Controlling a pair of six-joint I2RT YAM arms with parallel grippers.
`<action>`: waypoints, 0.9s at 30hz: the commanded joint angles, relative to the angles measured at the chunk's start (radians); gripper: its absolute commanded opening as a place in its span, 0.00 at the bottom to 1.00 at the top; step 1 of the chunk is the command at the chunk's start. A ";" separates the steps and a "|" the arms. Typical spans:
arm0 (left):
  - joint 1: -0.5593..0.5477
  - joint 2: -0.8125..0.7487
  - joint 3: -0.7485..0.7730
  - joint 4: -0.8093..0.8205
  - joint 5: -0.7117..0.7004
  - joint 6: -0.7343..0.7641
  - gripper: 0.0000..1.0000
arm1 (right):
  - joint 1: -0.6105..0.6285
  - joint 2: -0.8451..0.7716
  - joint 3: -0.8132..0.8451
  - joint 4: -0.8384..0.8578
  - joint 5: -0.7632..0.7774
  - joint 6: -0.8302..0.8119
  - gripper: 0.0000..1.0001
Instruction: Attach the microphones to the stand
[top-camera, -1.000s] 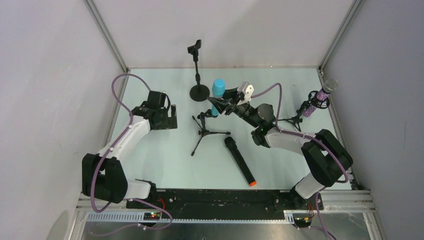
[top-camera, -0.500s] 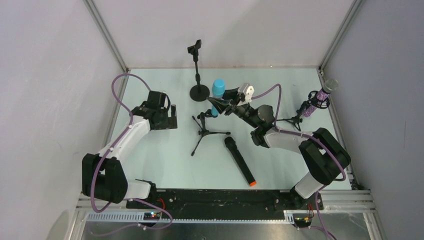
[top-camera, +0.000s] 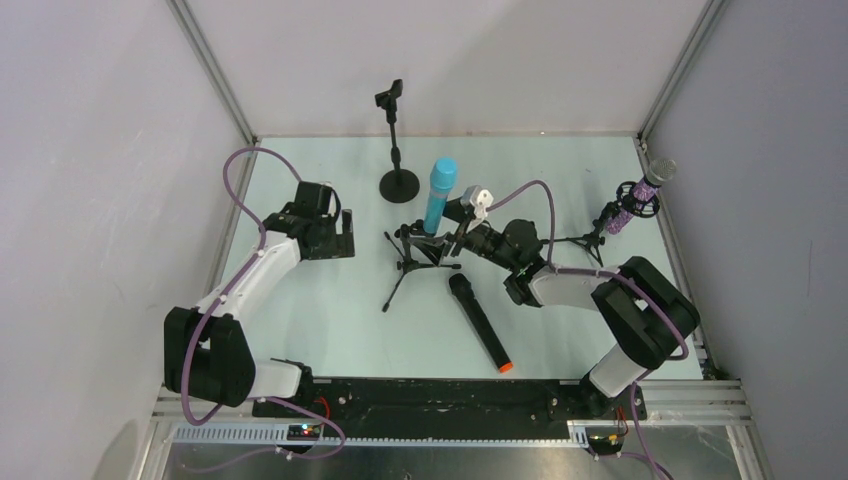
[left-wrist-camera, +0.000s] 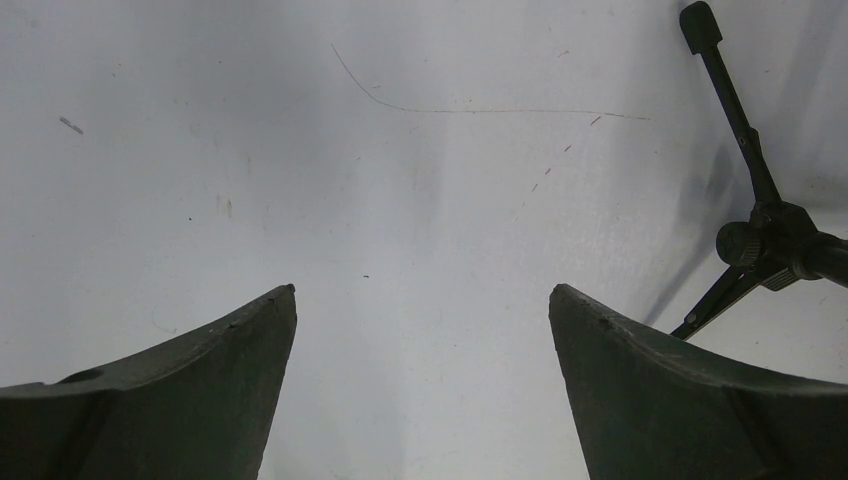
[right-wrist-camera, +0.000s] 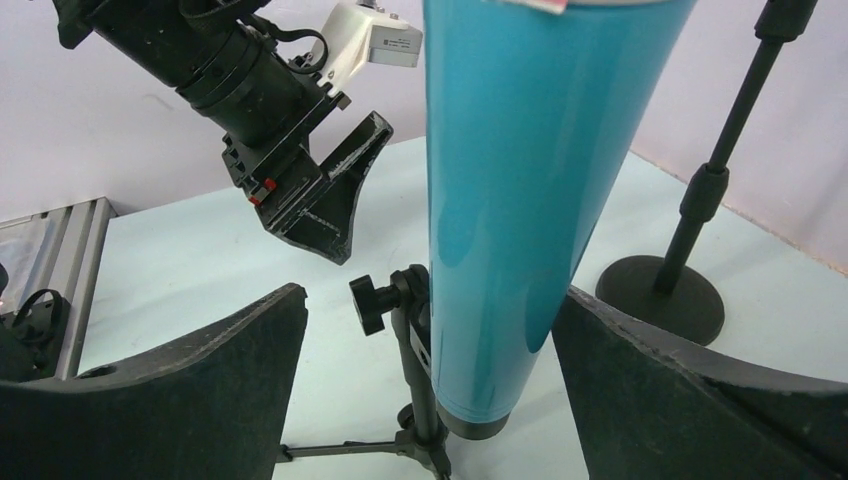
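Pale walls (top-camera: 120, 150) close the space on three sides, with metal rails (top-camera: 212, 75) running down to the back corners. The light, slightly scuffed surface (top-camera: 330, 320) fills the floor of it and carries everything. The right arm (top-camera: 570, 285) reaches in toward the centre, while the left arm (top-camera: 255, 275) sits by the left edge, out of the way.

Three stands are spread apart, probably so each can be reached without knocking another. A round-based stand (top-camera: 398, 183) is at the back with its clip bare, a middle tripod stand (top-camera: 412, 262) is in the centre, and a right-hand tripod stand (top-camera: 590, 238) is near the right wall. The purple microphone (top-camera: 645, 188) is already seated in the right-hand one, tilted upward. The blue microphone (top-camera: 438, 195) stands nearly upright in the middle tripod's holder. The black microphone (top-camera: 478, 320) lies flat on the surface in front, apart from every stand. It looks to be the one left to fit, likely on the round-based stand.

The right end effector (right-wrist-camera: 428, 292) straddles the blue microphone with its fingers spread wide, gripping nothing. There is a clear gap on one side, and the other finger is just beside the barrel, so the holder seems to bear the weight alone. The left end effector (left-wrist-camera: 422, 300) hangs fully spread over bare surface, holding nothing
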 joint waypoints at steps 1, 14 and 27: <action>-0.004 -0.029 0.008 0.028 -0.002 0.017 1.00 | 0.003 -0.048 -0.022 0.078 0.014 -0.022 0.96; -0.004 -0.059 0.004 0.039 0.033 0.027 1.00 | -0.013 -0.132 -0.114 0.083 0.045 -0.031 0.99; -0.008 -0.272 -0.057 0.190 0.319 0.095 1.00 | -0.099 -0.334 -0.290 -0.035 0.006 -0.031 1.00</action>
